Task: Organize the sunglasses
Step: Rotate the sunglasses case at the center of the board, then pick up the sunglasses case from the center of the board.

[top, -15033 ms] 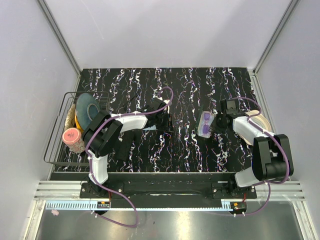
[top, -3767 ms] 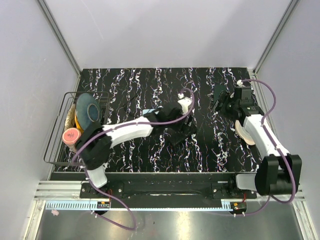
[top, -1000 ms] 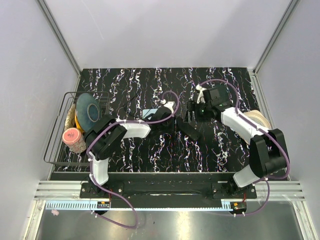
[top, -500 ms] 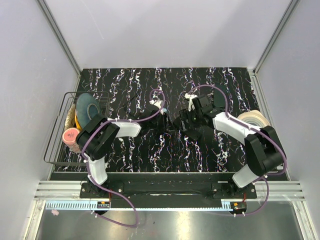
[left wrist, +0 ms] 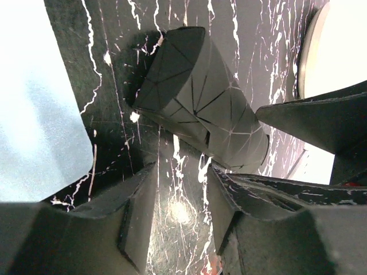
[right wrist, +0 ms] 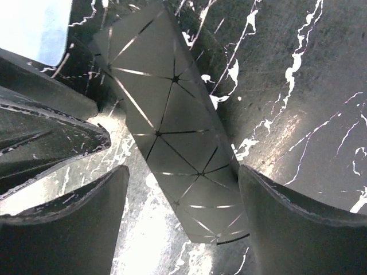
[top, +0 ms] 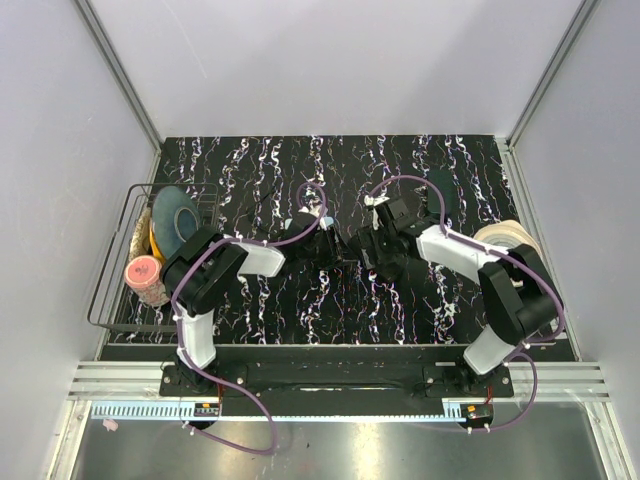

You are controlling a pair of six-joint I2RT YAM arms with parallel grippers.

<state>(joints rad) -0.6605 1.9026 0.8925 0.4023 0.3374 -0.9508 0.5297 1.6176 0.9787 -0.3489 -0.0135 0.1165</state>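
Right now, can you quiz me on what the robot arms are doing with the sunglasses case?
1. True or false: the black faceted case lies between the open fingers of the right gripper.
2. Pick one: what lies beside the case in the left wrist view? A) a light blue cloth B) a red ball C) a banana
3. Fill in: the wire basket stands nearest the ___ arm.

Key: 1 true; 2 A; 3 left.
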